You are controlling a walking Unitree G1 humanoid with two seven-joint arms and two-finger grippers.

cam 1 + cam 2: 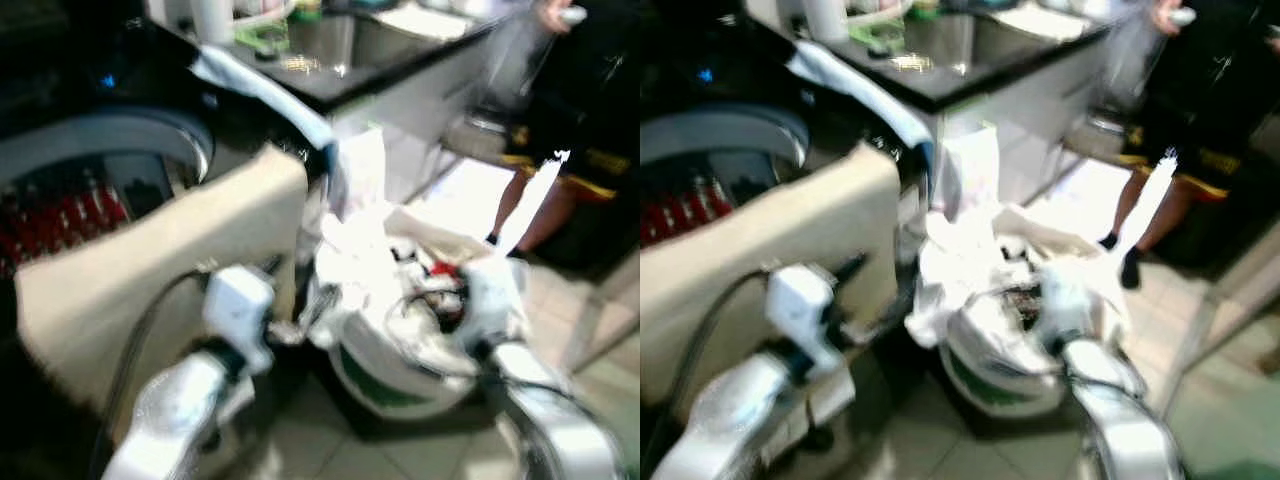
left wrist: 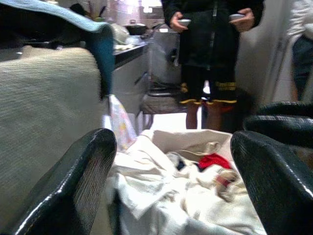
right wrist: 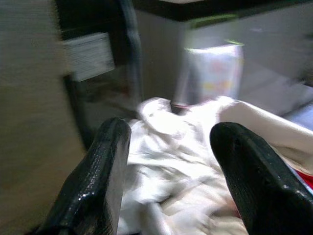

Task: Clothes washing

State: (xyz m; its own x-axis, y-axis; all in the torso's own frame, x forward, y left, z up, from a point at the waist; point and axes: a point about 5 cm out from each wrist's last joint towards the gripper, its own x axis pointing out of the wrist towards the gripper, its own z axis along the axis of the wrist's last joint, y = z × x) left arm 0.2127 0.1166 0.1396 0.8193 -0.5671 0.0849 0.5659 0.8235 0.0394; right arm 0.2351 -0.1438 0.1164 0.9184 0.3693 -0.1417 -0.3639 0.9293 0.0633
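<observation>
A round laundry basket (image 1: 385, 385) with a green and white wall stands on the tiled floor, heaped with white clothes (image 1: 365, 260) and a small red garment (image 2: 212, 160). My left gripper (image 2: 171, 147) is open just short of the heap on its washer side, its black fingers (image 2: 83, 181) spread wide with nothing between them. My right gripper (image 3: 173, 129) is open as well, low over the white clothes at the basket's near side. The eye views are blurred. The washing machine's open top (image 1: 80, 190) shows red items inside.
A beige towel (image 1: 150, 260) hangs over the washer's front and a blue cloth (image 1: 260, 90) lies along its top edge. Behind runs a dark counter with a sink (image 1: 340, 50). A person (image 1: 580, 130) stands beyond the basket, holding controllers.
</observation>
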